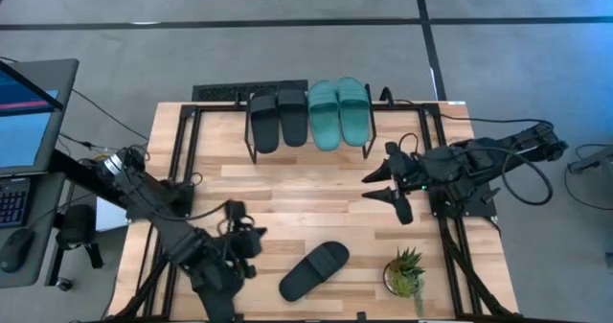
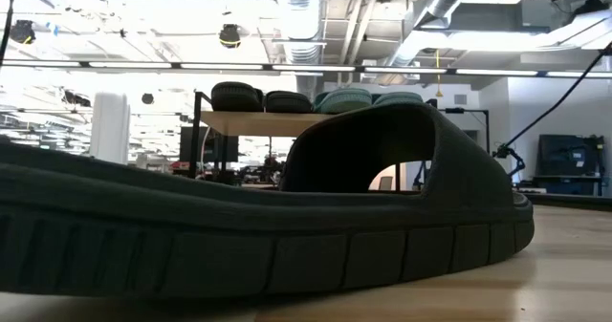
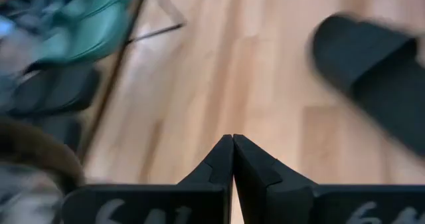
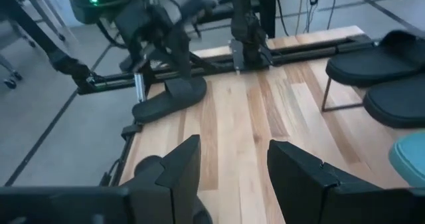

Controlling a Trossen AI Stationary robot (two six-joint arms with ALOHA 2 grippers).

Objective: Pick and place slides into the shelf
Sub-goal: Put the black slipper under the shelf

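The shelf point(image 1: 311, 141) stands at the table's far edge. Two black slides point(image 1: 278, 120) and two teal slides point(image 1: 338, 112) rest sole-down on its top board. A third black slide point(image 1: 314, 270) lies flat on the table near the near edge and fills the low view point(image 2: 287, 226). My left gripper point(image 1: 257, 239) is shut, just left of that slide and apart from it; its fingers meet in the left wrist view point(image 3: 232, 144). My right gripper point(image 1: 375, 186) is open over bare table right of centre, in front of the shelf; nothing lies between its fingers point(image 4: 232, 164).
A small potted plant point(image 1: 407, 270) stands near the table's near right corner, right of the lying slide. Black frame rails run along the table's left and right sides. A monitor and keyboard point(image 1: 24, 122) sit beyond the left edge. Bare wood lies between the shelf and the slide.
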